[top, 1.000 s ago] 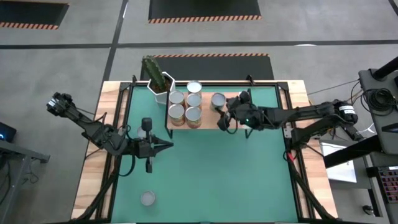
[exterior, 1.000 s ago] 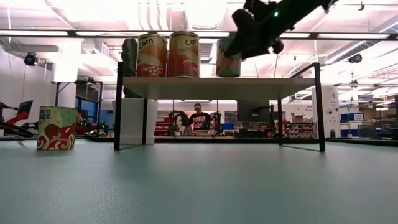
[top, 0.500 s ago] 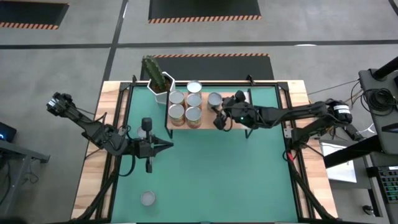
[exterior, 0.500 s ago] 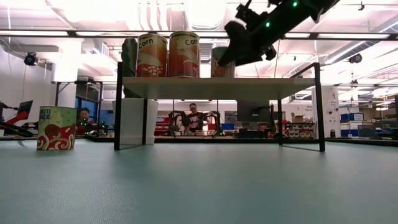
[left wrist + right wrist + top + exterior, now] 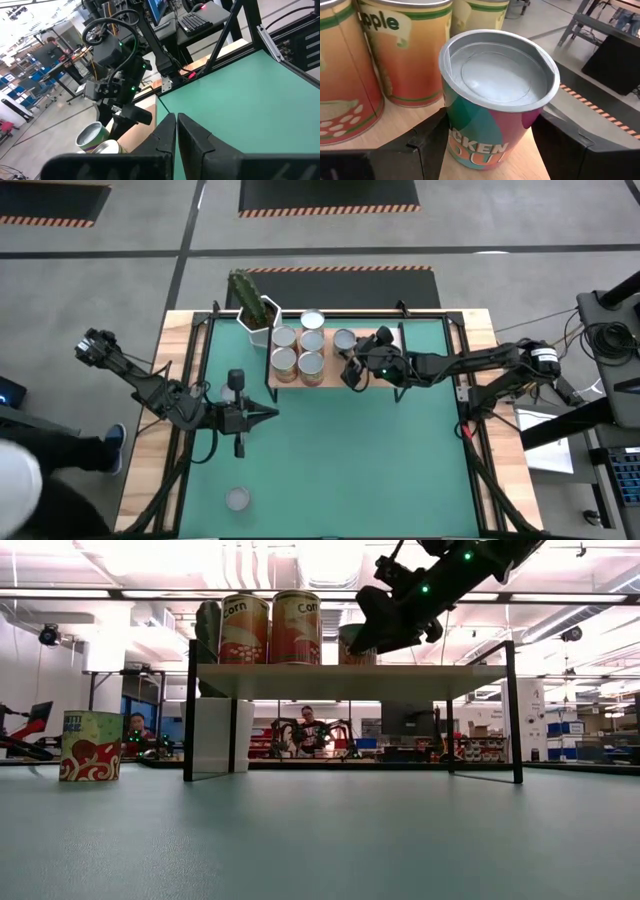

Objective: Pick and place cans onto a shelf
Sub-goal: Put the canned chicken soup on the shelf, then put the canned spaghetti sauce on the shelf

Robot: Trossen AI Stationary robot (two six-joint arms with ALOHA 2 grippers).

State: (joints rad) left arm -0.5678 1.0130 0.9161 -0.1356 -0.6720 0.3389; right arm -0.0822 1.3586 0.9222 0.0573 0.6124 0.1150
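From above, the right tool [image 5: 352, 370] reaches over the shelf [image 5: 385, 378] at the far side of the green mat [image 5: 340, 450], its fingers standing either side of a can [image 5: 344, 339] that rests upright on the planks. Five more cans [image 5: 298, 352] are grouped in a block just to its left on the same shelf, next to a white cactus pot [image 5: 258, 320] at the mat's far left corner. The left tool [image 5: 268, 416] hangs over the mat in front of the shelf, with a can [image 5: 235, 380] standing just behind the arm, and another lone can [image 5: 237, 499] well apart near the front edge; a person's shoe and trouser leg show beside the table [image 5: 150, 470] on the left. In the low view the right tool [image 5: 375, 625] sits at shelf-top height around the can [image 5: 352, 645], beside two corn cans [image 5: 270, 628], and a green and red can [image 5: 91, 746] stands on the mat far left. The left wrist view shows its own tool [image 5: 177, 131] narrowed to a thin gap and empty, with the right arm beyond. The right wrist view shows a silver-topped can [image 5: 499, 97] between the two dark fingers [image 5: 427, 145], which sit close to its sides; whether they press it I cannot tell.
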